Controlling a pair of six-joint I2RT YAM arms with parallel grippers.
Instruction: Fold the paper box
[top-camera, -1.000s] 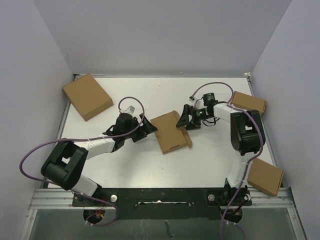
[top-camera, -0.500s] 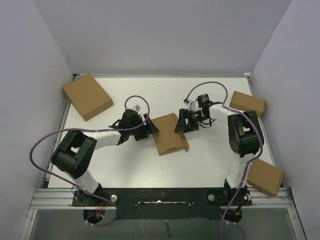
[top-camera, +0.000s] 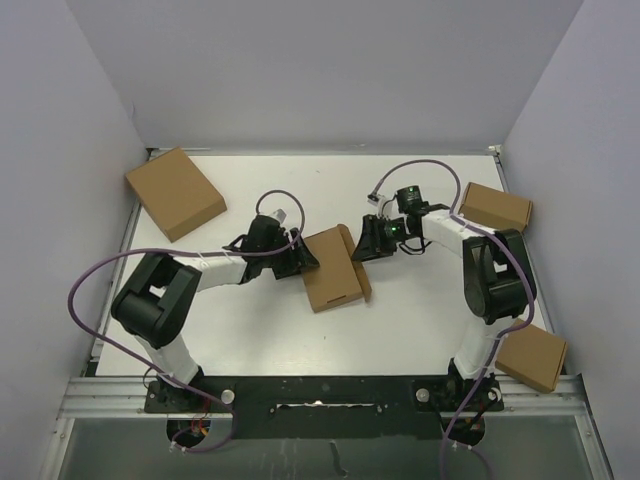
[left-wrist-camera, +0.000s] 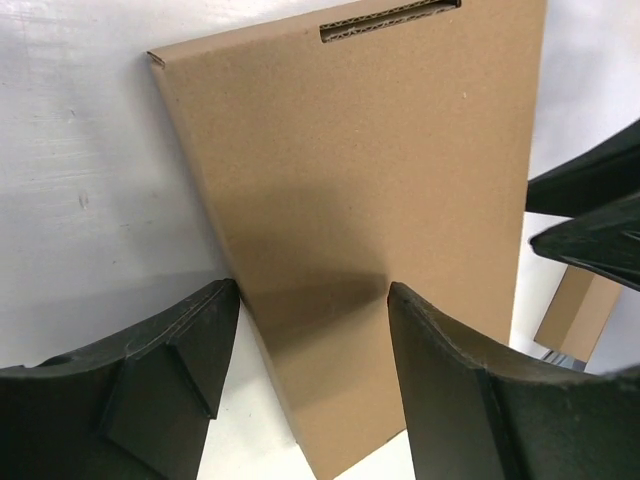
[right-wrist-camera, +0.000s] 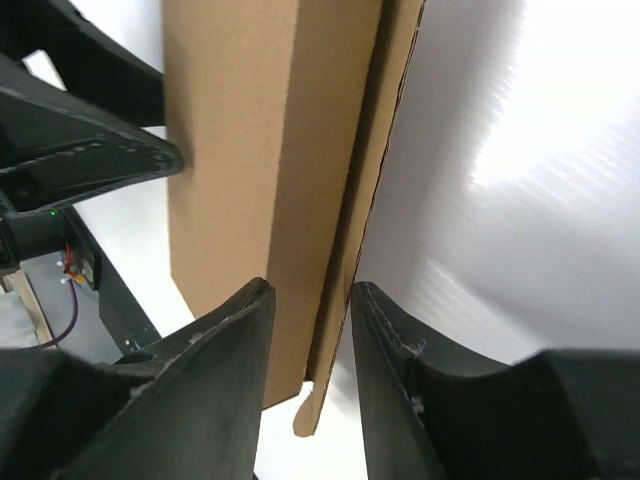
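Observation:
A flat brown cardboard box (top-camera: 328, 270) lies at the table's centre, with a side flap (top-camera: 350, 248) raised on its right edge. My left gripper (top-camera: 297, 256) is open at the box's left edge. In the left wrist view the box's (left-wrist-camera: 350, 150) near corner sits between the spread fingers of that gripper (left-wrist-camera: 310, 300). My right gripper (top-camera: 366, 240) is at the box's upper right. In the right wrist view its fingers (right-wrist-camera: 312, 290) stand open on either side of the raised flap (right-wrist-camera: 375, 200), with small gaps, beside the box panel (right-wrist-camera: 235, 130).
A folded brown box (top-camera: 175, 192) lies at the back left. Another box (top-camera: 497, 206) sits at the right edge, and a third (top-camera: 531, 356) sits at the near right corner. Grey walls enclose the white table (top-camera: 300, 330).
My left gripper has moved slightly right and down to the box's left edge. The box has shifted slightly left and turned. My right gripper has closed in on the raised flap.

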